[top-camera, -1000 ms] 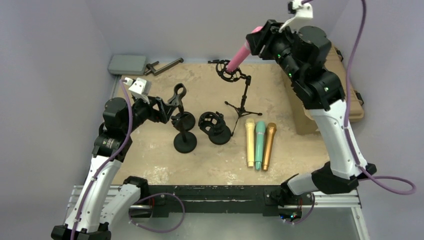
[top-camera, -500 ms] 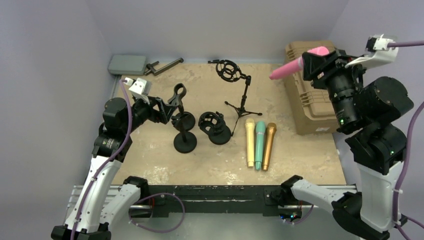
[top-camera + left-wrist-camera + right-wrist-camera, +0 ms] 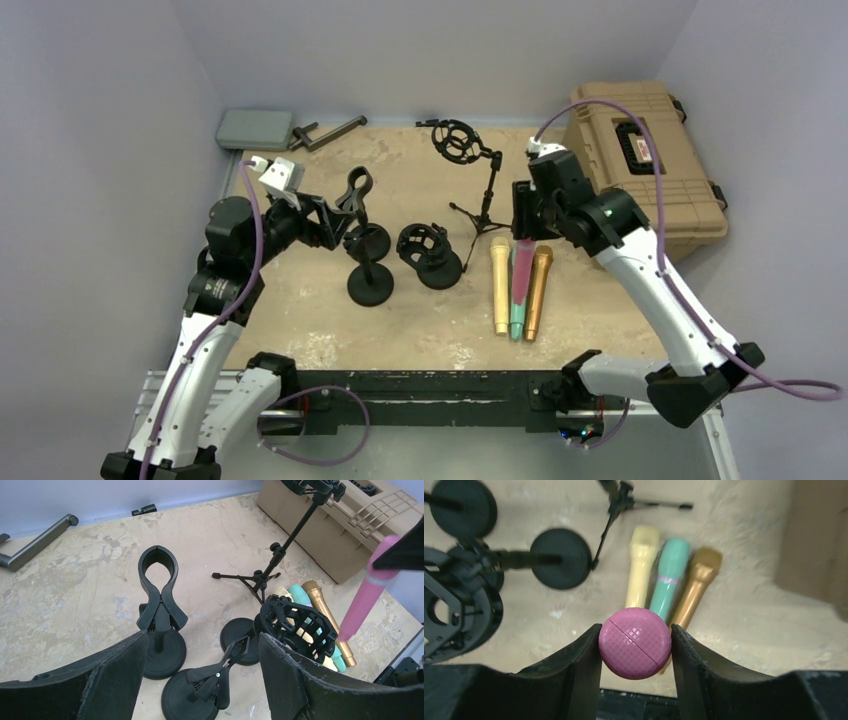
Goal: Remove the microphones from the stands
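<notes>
While right end effector (image 3: 522, 215) clamps pink microphone (image 3: 635, 642) over three lying microphones (image 3: 669, 580) at 4 o'clock | left end effector (image 3: 202, 645) apart, 9 o'clock | stand (image 3: 459, 141), 12 o'clock

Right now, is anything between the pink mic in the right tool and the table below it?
Yes. The pink microphone in the right tool hangs over the teal microphone, mid-row between the yellow microphone and the gold microphone. Bare table shows beyond the gold one.
</notes>
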You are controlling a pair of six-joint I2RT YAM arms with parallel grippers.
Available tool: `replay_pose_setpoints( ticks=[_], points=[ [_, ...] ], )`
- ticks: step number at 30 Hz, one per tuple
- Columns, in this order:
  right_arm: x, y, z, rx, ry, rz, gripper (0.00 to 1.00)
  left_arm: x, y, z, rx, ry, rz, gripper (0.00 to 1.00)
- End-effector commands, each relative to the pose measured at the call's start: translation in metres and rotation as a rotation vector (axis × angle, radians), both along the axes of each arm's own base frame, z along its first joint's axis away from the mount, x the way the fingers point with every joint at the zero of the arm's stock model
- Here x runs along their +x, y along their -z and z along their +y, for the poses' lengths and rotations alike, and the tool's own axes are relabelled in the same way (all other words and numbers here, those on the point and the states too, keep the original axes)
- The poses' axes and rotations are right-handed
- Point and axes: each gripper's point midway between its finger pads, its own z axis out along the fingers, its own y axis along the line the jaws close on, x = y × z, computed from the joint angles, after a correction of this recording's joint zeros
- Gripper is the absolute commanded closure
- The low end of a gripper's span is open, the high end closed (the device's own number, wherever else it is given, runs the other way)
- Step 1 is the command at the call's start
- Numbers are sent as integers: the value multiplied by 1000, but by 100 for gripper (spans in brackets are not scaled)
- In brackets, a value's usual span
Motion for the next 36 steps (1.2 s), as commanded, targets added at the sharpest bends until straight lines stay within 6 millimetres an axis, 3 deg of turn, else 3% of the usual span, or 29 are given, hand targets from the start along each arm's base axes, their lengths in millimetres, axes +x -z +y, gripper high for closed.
replay_pose_setpoints(
  ticks=[1,6,10,15,21,26,36],
  points=[
    [-30,36,41,173,-149,178,100,-2,-16,-3,-16,14,-55,22],
    [-32,83,71,271,-217,284,100,-2,-14,-3,-13,12,-50,22],
    [-14,105,80,279,-205,261,100,-2,-13,-4,-6,12,-49,22],
    [18,129,68,181,-104,203,100,-1,-11,-5,-1,17,-45,22],
    [47,150,66,190,-3,94,100,-1,-9,-6,5,15,-40,22],
    [60,159,65,223,36,3,100,-1,-8,-6,13,14,-40,22],
    [74,187,59,186,109,-7,97,-2,-6,-9,23,23,-37,22]
  ],
)
